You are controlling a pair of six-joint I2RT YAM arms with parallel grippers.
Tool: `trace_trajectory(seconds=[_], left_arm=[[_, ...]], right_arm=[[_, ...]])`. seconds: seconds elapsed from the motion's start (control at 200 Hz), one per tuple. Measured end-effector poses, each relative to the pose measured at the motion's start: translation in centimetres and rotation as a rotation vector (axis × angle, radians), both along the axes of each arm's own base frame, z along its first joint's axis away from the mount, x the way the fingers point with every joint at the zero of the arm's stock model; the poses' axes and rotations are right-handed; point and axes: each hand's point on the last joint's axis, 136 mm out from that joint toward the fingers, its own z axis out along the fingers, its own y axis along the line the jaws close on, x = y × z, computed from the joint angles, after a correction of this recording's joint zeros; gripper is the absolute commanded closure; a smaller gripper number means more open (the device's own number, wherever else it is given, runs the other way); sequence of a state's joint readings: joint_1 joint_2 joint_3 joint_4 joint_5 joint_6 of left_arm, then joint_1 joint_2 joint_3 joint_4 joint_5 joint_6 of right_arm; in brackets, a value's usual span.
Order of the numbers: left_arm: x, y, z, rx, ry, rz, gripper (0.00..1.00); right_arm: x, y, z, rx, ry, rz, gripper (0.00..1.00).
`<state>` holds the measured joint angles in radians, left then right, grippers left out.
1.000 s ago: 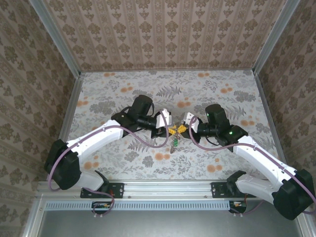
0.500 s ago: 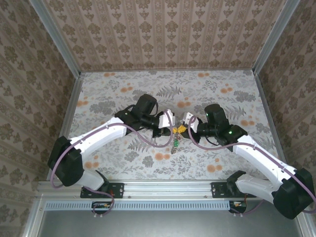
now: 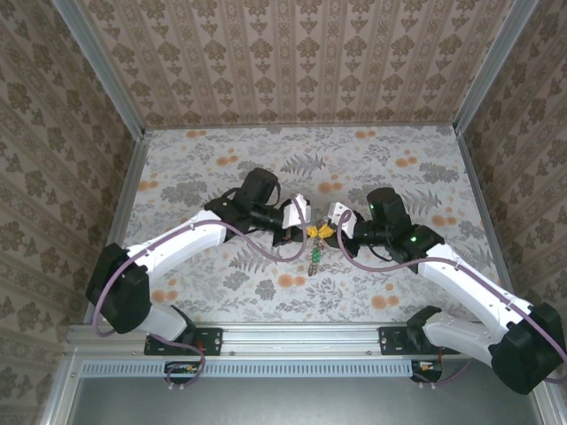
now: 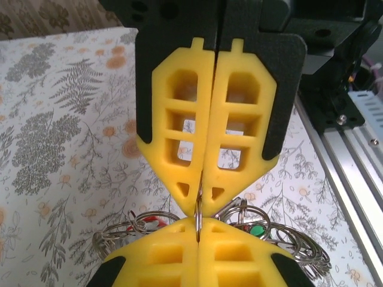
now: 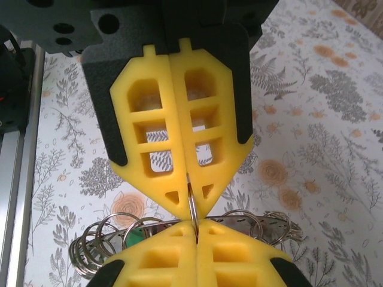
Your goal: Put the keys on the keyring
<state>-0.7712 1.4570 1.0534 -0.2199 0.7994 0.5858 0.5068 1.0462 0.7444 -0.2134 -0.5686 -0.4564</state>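
Over the middle of the flower-patterned table (image 3: 204,159), the two arms are seen reaching toward each other, with their tips meeting. On the left, the left gripper (image 3: 309,234) is pressed fully together. In its wrist view its yellow pads (image 4: 161,260) are closed flat against each other with no gap between them, and a thin wire loop is pinched edge-on in the seam at their tips. That loop, the keyring (image 4: 197,216), is held upright between the two grippers, above the table.

Beneath it, the keys (image 3: 314,257) are hung in a small bunch of metal rings, where a red tag (image 4: 151,222) and a green tag (image 4: 257,231) can be made out. The bunch does not touch the table.

On the right, the right gripper (image 3: 324,230) is likewise closed tight, tip to tip with the left one, and the same loop is clamped between its own yellow pads (image 5: 239,263). From that wrist view, the metal rings are seen fanned out to both sides behind the pads. Along the near edge of the table, an aluminium rail (image 4: 353,161) is visible.
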Motion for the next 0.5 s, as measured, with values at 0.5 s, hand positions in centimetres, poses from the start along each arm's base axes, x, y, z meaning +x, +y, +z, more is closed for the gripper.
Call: trace_trajectory(seconds=[0.5], left_arm=[[0.0,0.4,1.9,-0.165,0.106,-0.040,1.00]], right_arm=[[0.5,0.7,1.5,0.114,-0.031,0.011,0.86]])
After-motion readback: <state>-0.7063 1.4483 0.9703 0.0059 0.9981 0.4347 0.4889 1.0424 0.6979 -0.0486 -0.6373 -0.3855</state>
